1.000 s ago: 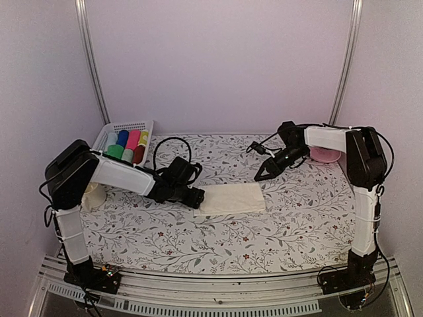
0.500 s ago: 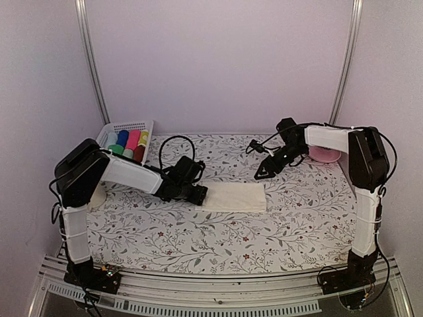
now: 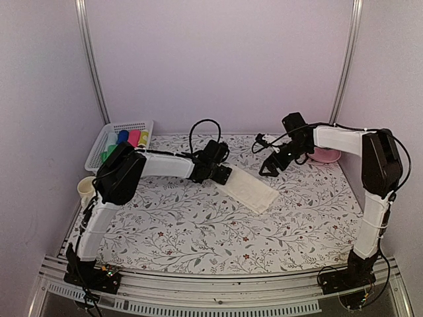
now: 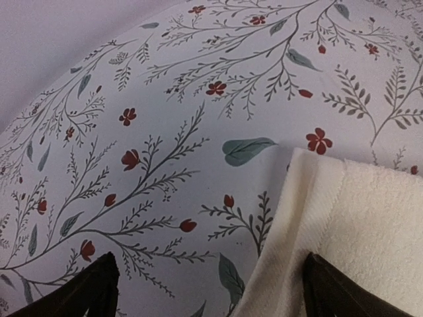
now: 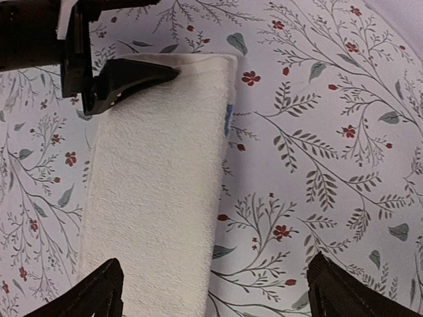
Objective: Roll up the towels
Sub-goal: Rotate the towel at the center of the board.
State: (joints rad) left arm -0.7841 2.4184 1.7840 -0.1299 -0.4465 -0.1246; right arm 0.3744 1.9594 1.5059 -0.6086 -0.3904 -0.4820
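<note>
Cream-white towel (image 3: pixel 248 189) lies folded into a long flat strip, slanting across the middle of the surface (image 3: pixel 198 228), one short end toward the far left, the other toward the near right. Its long edges run straight; a small blue tag (image 5: pixel 227 123) shows on the long edge facing the far side. Open room runs all round it: a wide band down to the near edge, and space toward the left and right edges. A white basket (image 3: pixel 99 148) of coloured rolls (image 3: pixel 134 137) sits in the far left corner, a pale cup (image 3: pixel 86 187) by the left edge, a pink dish (image 3: pixel 327 156) near the far right corner, all well apart from the towel. The surface is white, printed with grey twigs and red flowers; plain pale lilac walls (image 3: pixel 218 66) close it in on three sides. Left tool (image 3: pixel 223 175) sits low at the towel's far-left end, released, its fingers (image 4: pixel 92 294) spread wide, one over the towel's corner and the other over bare surface. Right tool (image 3: pixel 266 170) hangs above the towel's far long edge, also released, fingers wide apart, touching nothing.
</note>
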